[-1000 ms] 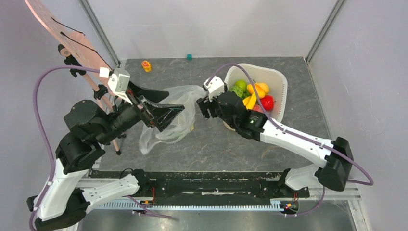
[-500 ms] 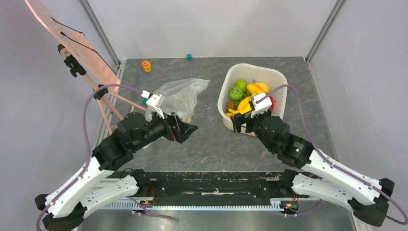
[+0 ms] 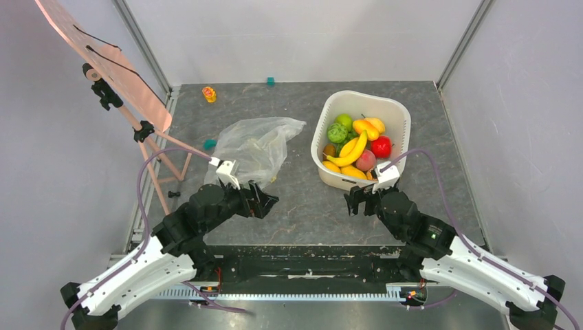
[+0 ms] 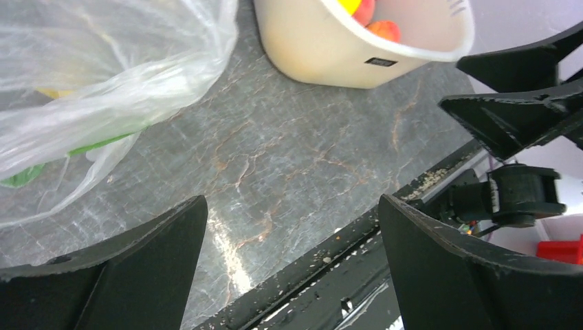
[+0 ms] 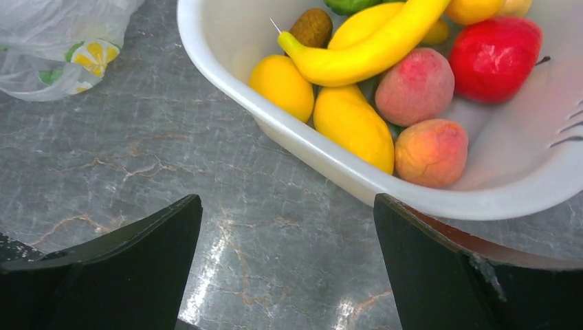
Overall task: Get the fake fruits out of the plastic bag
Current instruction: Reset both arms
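Note:
The plastic bag [image 3: 253,144] lies flat and crumpled on the grey table, left of centre, with nothing holding it. Through its film [image 4: 103,75] I see only small yellow and green patches. The fake fruits [image 3: 356,143] are piled in a white basin [image 3: 404,117]: a banana [image 5: 371,45], orange-yellow fruits, peaches, a red one and green ones. My left gripper [image 3: 265,201] hangs open near the front edge, just short of the bag, with nothing between its fingers [image 4: 292,206]. In front of the basin's near rim [image 5: 309,148], my right gripper [image 3: 353,200] is open and empty [image 5: 285,203].
A pink board on a tripod stand [image 3: 103,62] leans at the left edge. A small yellow toy [image 3: 209,94] and a teal block [image 3: 271,81] sit by the back wall. Another teal block [image 3: 210,144] lies beside the bag. The black base rail [image 4: 357,247] runs below the left gripper.
Both arms have drawn back to the near edge. The left gripper has come away from the bag, which now lies flat. The right gripper left the basin side and opened wider.

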### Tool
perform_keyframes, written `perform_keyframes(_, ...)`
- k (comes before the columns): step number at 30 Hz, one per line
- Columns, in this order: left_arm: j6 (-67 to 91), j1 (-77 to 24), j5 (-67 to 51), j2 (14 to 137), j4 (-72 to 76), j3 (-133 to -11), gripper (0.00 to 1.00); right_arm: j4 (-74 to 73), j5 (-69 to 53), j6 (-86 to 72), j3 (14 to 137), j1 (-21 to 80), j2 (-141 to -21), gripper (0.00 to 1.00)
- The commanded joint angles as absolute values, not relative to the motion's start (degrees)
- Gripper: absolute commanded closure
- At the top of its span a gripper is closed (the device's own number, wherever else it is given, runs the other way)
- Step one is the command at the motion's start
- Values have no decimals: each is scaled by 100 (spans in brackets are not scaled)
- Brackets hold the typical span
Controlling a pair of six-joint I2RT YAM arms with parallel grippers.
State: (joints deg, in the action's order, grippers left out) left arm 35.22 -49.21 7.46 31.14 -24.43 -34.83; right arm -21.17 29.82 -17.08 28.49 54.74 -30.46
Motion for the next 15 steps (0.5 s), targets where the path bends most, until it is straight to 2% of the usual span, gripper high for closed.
perform_keyframes(1, 3877, -4900, 1070, 2905, -2009, -3012, 0, -2165, 3222, -1963, 2642, 5461, -2932, 2)
perform_keyframes(15, 3984, -4895, 1122, 2783, -2182, -2711, 0, -2190, 3173, -2047, 2487, 5460, -2913, 2)
